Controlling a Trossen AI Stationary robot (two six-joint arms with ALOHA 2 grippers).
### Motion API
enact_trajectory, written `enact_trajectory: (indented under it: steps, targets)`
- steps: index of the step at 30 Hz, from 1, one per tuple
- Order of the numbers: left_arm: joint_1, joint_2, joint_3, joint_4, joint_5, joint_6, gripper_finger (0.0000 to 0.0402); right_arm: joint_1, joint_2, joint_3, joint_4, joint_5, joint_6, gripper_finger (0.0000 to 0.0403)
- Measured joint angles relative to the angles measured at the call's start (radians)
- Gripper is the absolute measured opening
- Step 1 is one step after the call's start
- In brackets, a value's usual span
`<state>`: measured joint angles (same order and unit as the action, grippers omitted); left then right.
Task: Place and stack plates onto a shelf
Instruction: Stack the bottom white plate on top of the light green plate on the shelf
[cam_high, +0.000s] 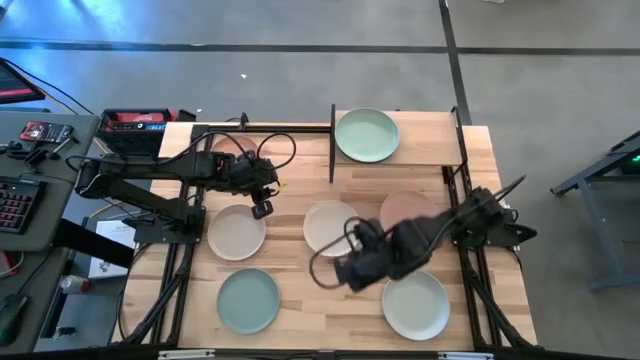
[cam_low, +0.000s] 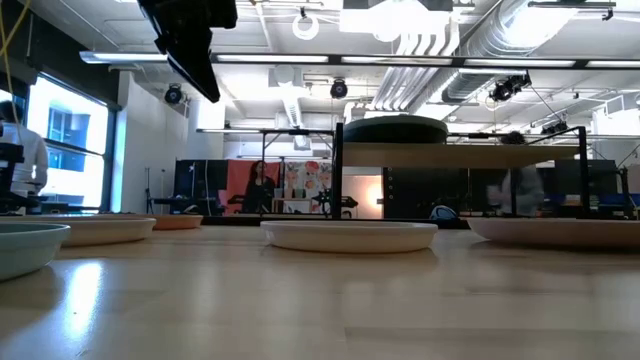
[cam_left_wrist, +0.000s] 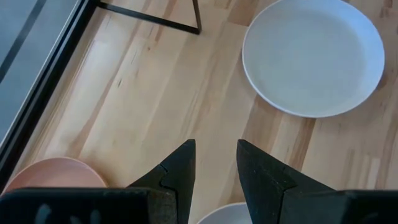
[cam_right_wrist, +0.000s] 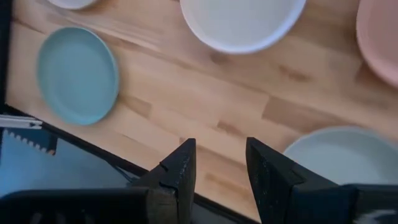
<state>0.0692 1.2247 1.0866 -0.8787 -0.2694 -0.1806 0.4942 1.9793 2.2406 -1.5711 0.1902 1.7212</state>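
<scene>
The shelf stands at the table's far edge, its board raised on black posts, and one mint plate rests on it. Six plates lie flat on the table: cream, cream, pink, pink, mint and pale mint. One pink plate lies partly under the left arm. My left gripper hovers open above bare wood by the left cream plate. My right gripper hovers open near the table's near edge, between the mint plate and the pale mint plate.
Black frame rails run along the table's left and right sides. A desk with a keyboard and tools stands off the table's left. The shelf's right half is bare board. People show in the room beyond the table.
</scene>
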Motion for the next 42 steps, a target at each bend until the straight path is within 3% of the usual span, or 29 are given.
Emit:
enact_trajectory:
  steps: [13,20,28,42]
  targets:
    - [0.0,0.0,0.0,0.0,0.002,0.0,0.0106,0.111,0.17,-0.001,0.0,-0.052,0.272,0.0117]
    - [0.0,0.0,0.0,0.0,0.002,0.0,0.0106,0.153,0.265,0.0,0.0,-0.151,0.306,0.0117]
    - [0.0,0.0,0.0,0.0,0.002,0.0,0.0106,0.195,0.315,-0.001,0.0,-0.162,0.38,0.0117]
    - [0.0,0.0,0.0,0.001,0.001,0.0,0.0106,0.214,0.427,-0.019,0.0,-0.279,0.392,0.0117]
